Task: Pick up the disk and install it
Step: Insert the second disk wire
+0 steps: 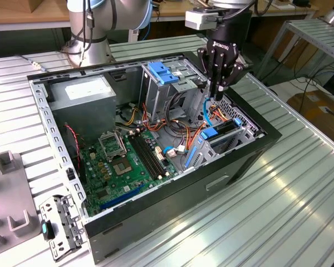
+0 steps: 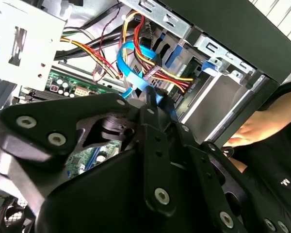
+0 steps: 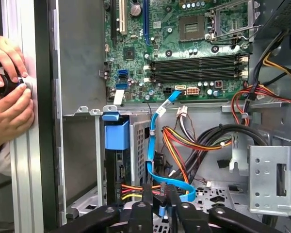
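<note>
Gripper (image 1: 220,92) over the open case's right drive bay (image 1: 228,133), fingers closing on a blue cable (image 3: 153,145); disk (image 3: 117,160) seemingly seated already.

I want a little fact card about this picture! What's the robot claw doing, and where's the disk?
place: open computer case on a ribbed metal table
gripper: low over the drive cage, beside the blue flat cable
disk: upright in its bay under a blue plastic tab, coloured wires at its end
motherboard: bare, processor socket empty
person: hands at the case's outer edge
</note>
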`<action>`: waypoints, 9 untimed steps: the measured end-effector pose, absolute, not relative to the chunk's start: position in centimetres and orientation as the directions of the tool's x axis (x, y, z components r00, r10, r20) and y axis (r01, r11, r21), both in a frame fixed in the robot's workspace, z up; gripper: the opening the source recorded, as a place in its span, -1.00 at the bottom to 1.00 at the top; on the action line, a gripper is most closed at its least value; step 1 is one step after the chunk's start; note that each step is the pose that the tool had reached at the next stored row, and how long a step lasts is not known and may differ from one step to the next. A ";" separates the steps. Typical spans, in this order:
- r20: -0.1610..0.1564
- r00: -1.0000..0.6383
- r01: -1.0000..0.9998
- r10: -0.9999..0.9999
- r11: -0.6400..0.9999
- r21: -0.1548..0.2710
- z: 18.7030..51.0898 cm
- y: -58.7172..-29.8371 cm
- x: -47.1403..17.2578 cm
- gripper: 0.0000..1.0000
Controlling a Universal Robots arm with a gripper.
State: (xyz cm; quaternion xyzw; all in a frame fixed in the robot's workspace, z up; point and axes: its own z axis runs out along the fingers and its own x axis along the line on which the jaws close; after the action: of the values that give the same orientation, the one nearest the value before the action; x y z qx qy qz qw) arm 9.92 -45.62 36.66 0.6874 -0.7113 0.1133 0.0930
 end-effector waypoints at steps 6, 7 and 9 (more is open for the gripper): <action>0.301 -0.038 -0.999 -0.953 0.029 -0.035 36.4 -45.6 9.9 -0.66; 0.301 -0.038 -0.999 -0.953 0.029 -0.035 36.4 -45.7 9.9 -0.68; 0.301 -0.033 -0.999 -0.953 0.023 -0.037 36.3 -46.3 9.8 -0.68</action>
State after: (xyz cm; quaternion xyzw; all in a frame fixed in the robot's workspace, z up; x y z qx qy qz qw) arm 9.84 -46.33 36.35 0.6885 -0.7088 0.1195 0.0964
